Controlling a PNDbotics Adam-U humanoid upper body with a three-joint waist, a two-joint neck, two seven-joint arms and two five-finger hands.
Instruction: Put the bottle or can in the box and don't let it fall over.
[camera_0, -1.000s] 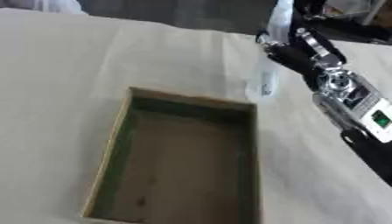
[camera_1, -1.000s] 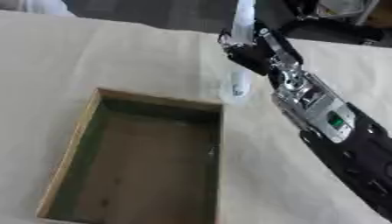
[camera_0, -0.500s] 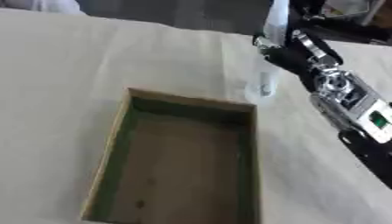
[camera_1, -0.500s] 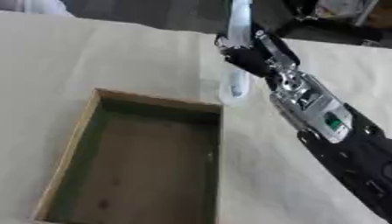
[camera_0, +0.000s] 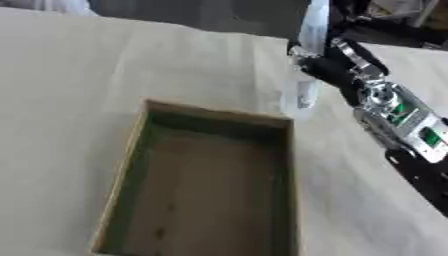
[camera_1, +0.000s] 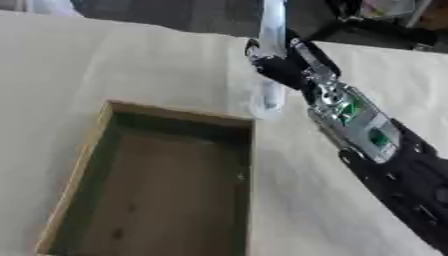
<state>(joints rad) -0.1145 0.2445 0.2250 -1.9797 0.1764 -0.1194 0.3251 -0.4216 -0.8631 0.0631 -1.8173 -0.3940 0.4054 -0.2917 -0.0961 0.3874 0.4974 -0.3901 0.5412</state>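
Just beyond the box's (camera_0: 210, 175) far right corner, my right hand (camera_0: 325, 62) is open around the clear bottle (camera_0: 297, 94). I should carry it upright over the rim and lower it straight down before releasing.

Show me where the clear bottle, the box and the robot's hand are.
clear bottle (camera_0: 298, 95): left eye view, lower body.
box (camera_0: 215, 115): left eye view, far rim.
right hand (camera_1: 282, 67): right eye view, black fingers at the bottle.

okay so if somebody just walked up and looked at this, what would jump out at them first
The big open box, wooden-rimmed and dark inside, fills the lower left of the cloth-covered table. Just beyond its far right corner, the right hand is open round a tall clear bottle, with the black and silver arm running off to the lower right.
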